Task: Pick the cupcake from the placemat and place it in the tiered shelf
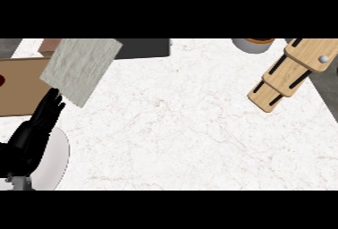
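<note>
Left hand (36, 129) below placemat (82, 67)

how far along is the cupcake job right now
Nothing looks done: no cupcake shows anywhere. The grey placemat lies bare at upper left. The left hand stretches toward the placemat's lower edge, fingers straight, holding nothing. The right hand is out of view. Finding, picking and shelving the cupcake all remain.

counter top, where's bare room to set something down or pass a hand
Bare marble spans the middle, between the grey placemat on the left and the wooden tiered shelf at upper right. Crowded along the left edge: left hand, white plate.
</note>
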`<state>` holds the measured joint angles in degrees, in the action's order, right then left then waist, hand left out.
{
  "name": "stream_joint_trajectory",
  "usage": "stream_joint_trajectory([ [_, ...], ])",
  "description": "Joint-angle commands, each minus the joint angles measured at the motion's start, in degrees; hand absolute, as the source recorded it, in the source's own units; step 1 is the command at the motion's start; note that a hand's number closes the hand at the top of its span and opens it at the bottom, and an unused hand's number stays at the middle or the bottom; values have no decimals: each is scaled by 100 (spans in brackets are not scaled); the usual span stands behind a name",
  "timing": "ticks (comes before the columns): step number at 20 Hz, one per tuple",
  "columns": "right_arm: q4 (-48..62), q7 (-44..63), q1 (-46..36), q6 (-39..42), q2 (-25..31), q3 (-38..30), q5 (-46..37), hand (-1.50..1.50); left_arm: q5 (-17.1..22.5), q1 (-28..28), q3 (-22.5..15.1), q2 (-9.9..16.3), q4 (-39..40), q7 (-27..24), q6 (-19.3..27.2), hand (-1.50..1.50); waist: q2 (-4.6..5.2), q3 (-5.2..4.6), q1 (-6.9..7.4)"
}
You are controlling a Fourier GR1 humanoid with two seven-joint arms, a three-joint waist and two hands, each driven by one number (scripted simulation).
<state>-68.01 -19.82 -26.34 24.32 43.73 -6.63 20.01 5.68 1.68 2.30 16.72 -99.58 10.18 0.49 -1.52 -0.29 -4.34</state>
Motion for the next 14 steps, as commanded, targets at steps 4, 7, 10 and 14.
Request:
stream_joint_trajectory([
  [4,-1368,2483,-132,-254,-108,-409,2012,150,-95,-285,-19,-65,322,-180,-24,0,76,8,173],
  [7,-1554,823,-488,-1013,1771,-433,-1335,150,-73,-100,-68,-30,54,-58,-29,0,66,-16,101],
  [10,-1916,635,-346,-1737,1659,-85,-2316,150,-38,-358,-102,5,-16,77,-87,0,150,23,345],
  [14,-1446,255,-323,-2332,1443,-10,-3108,150,24,-296,-103,-51,213,-189,-276,0,180,28,497],
])
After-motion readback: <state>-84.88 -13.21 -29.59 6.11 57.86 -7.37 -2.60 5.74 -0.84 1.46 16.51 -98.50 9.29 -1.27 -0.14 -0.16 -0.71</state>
